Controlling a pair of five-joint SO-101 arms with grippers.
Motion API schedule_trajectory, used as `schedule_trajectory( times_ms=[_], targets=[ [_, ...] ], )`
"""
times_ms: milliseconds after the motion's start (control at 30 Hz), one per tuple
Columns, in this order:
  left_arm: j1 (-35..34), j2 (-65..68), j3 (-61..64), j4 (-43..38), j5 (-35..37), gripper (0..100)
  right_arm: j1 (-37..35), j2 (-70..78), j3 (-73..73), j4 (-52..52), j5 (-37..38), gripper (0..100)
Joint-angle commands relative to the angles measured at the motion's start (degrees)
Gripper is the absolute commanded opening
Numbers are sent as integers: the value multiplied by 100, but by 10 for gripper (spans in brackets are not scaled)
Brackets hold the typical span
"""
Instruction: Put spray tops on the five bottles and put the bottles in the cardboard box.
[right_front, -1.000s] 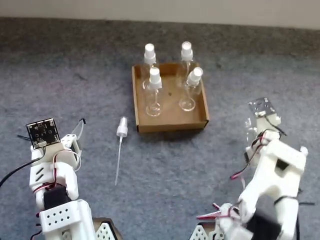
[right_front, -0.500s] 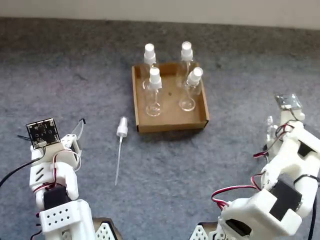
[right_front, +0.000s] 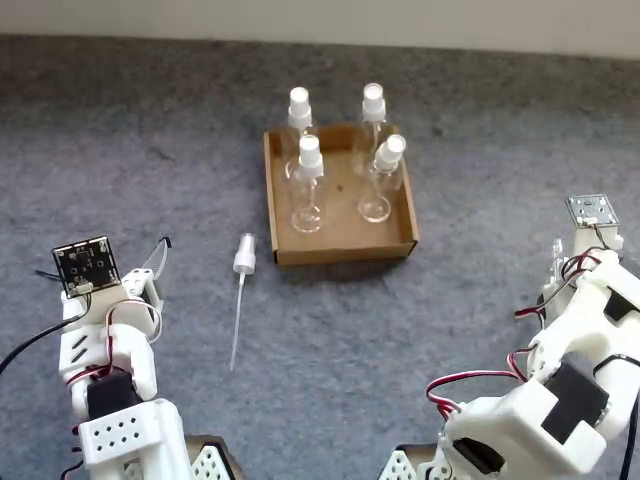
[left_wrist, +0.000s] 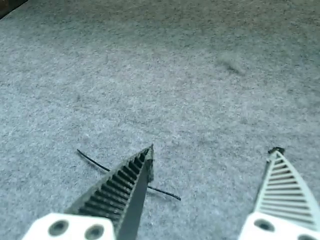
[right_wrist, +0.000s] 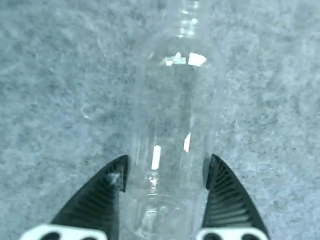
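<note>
Four clear bottles with white spray tops (right_front: 310, 178) stand in the cardboard box (right_front: 340, 248) at the middle of the carpet. A loose spray top (right_front: 243, 256) lies left of the box, its long tube pointing toward the near edge. At the right side my right gripper (right_wrist: 168, 160) is shut on a clear bottle (right_wrist: 172, 100) that has no top, one finger on each side of its body. This same bottle (right_front: 555, 258) shows faintly in front of the right arm in the high view. My left gripper (left_wrist: 212, 150) stands open over bare carpet at the lower left, holding nothing.
Grey carpet (right_front: 400, 330) covers the table. A thin black wire (left_wrist: 125, 177) lies on it just under the left gripper. A pale wall edge runs along the far side. Open carpet lies between the two arms and in front of the box.
The right arm has swung to the right, away from the box, carrying the clear bottle with it. The left arm, the box and the loose spray top have not moved.
</note>
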Motion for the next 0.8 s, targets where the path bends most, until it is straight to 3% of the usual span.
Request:
schedule_trajectory(
  times_ms=[0, 367, 567, 767],
  targets=[
    [-66, -4, 154, -158, 9, 316, -13, -40, -251, -57, -53, 98],
    [-75, -4, 154, -149, 9, 316, 136, -31, -233, -48, -62, 98],
    [-75, -4, 154, -149, 9, 316, 171, -13, -233, -48, -62, 20],
    [-75, -4, 154, -149, 9, 316, 136, -13, -233, -48, -62, 20]
  ],
)
